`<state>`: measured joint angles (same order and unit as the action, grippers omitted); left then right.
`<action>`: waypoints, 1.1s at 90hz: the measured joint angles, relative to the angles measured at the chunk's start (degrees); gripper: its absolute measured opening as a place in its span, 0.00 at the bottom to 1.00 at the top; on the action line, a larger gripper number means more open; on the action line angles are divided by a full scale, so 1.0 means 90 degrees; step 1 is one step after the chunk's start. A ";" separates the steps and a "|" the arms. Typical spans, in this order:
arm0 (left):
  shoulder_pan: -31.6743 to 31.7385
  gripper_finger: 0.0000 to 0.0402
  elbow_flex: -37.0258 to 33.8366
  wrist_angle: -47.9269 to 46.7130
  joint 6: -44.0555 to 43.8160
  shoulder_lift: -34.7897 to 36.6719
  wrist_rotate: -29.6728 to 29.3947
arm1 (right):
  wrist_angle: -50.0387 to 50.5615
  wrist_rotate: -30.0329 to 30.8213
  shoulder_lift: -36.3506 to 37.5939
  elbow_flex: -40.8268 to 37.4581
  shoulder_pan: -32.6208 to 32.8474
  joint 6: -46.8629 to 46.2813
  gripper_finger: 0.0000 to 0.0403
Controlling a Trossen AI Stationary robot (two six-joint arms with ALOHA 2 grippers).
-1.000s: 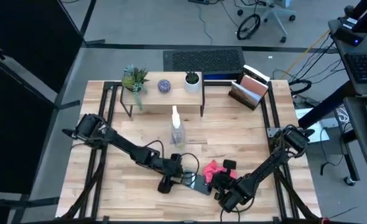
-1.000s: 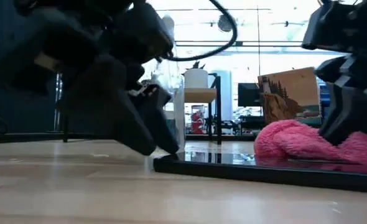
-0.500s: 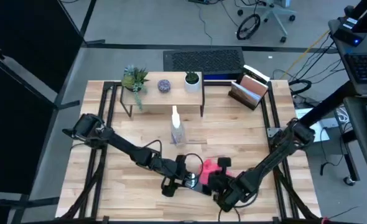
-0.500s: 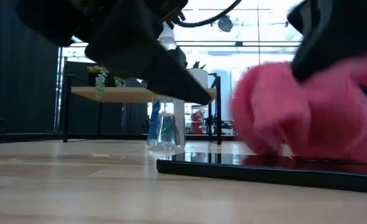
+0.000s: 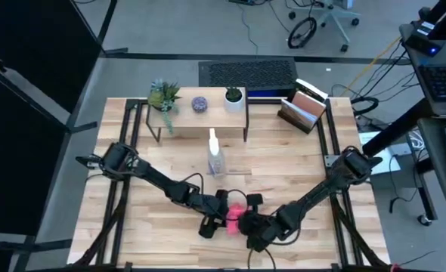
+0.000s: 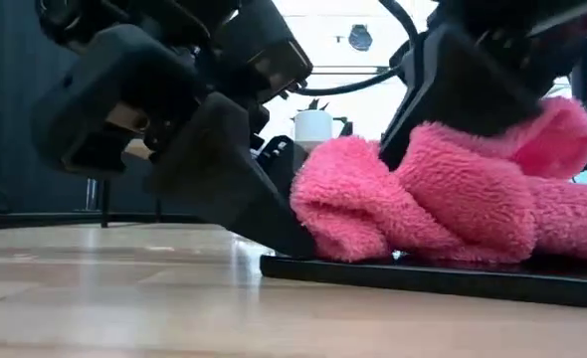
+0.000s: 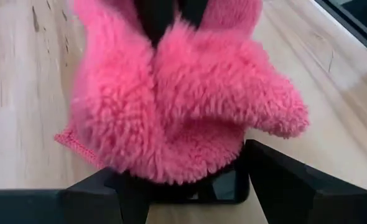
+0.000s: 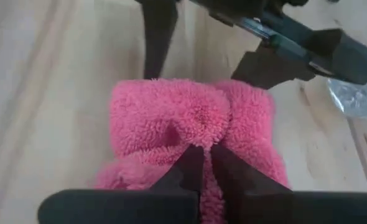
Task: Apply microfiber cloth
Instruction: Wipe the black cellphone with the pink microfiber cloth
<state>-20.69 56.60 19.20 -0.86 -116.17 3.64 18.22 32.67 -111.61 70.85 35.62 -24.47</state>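
Wooden slats make up the table [image 5: 283, 170], which sits on a grey floor with office gear beyond its far edge. Toward 12 o'clock on the table stands a low shelf [image 5: 200, 113] carrying two small plants and a small round purple object; a card holder [image 5: 302, 112] sits toward 1 o'clock. Just in front of the shelf, near centre, stands a clear spray bottle [image 5: 216, 159].

Both arms reach in from the sides and meet near 6 o'clock. The right tool [image 5: 247, 224] has its fingers drawn narrow, pinching a fold of the microfiber cloth [image 5: 233, 219]; the right wrist view shows the two fingers [image 8: 191, 169] closed into the pink pile. The cloth is bunched and pressed down on a black smartphone [image 6: 453, 278] that lies flat on the table at 6 o'clock.

The left tool [image 5: 214, 217] sits at the phone's left end, fingers spread wide with one on either side of the phone, touching the cloth's edge. In the low view its finger [image 6: 234, 189] slants down to the phone's corner.
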 joint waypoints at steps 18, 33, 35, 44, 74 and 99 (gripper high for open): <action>0.0099 0.56 0.0000 -0.0077 -0.0005 -0.0055 0.0075 | 0.0022 -0.0444 -0.0312 0.0002 -0.0047 -0.0151 0.00; 0.0107 0.56 -0.0002 -0.0093 -0.0010 -0.0065 0.0083 | 0.0460 -0.1049 -0.0453 0.0038 0.0138 -0.0895 0.00; 0.0107 0.56 -0.0002 -0.0093 -0.0008 -0.0067 0.0080 | 0.0583 -0.1048 -0.0457 0.0044 0.0198 -0.1002 0.00; 0.0107 0.56 -0.0007 -0.0089 -0.0010 -0.0071 0.0070 | 0.1146 -0.1085 -0.0389 0.0047 0.0472 -0.1414 0.00; 0.0124 0.56 -0.0012 0.0053 -0.0017 -0.0084 -0.0008 | 0.2373 -0.1747 0.0147 -0.0033 0.1091 -0.1920 0.00; 0.0129 0.56 -0.0032 0.0043 -0.0029 -0.0084 -0.0032 | 0.1028 0.0334 0.0993 -0.0015 0.0650 -0.0473 0.00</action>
<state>-19.53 56.31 19.59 -1.13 -116.92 3.36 27.47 35.67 -102.67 70.72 41.46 -28.73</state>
